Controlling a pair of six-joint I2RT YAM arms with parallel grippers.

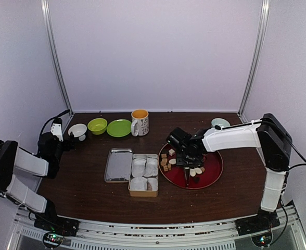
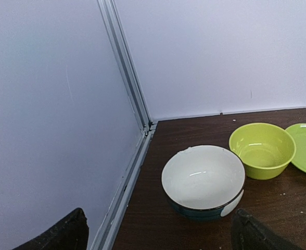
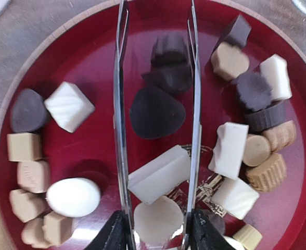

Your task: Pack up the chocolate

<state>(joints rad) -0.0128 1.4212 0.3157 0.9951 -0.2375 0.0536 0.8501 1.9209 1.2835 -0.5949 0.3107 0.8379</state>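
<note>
The chocolate (image 3: 158, 112), dark, tan and white pieces, lies spread on a red plate (image 3: 96, 36), which also shows in the top view (image 1: 215, 172). My right gripper (image 3: 158, 232) is shut on thin metal tongs (image 3: 120, 104) and hovers over the plate (image 1: 187, 156). The tongs' arms stand apart, with a white block (image 3: 161, 174), a dark oval piece and a dark lump between them. None is pinched. My left gripper (image 2: 158, 234) is open and empty at the table's far left (image 1: 64, 140), in front of a white bowl (image 2: 202, 179).
An open tin (image 1: 144, 174) with white paper liners sits left of the plate, with its lid (image 1: 118, 164) beside it. A mug (image 1: 140, 122), green plate (image 1: 119, 128), green bowl (image 1: 97, 125) and white bowl (image 1: 78, 130) line the back. A small bowl (image 1: 220, 123) stands back right.
</note>
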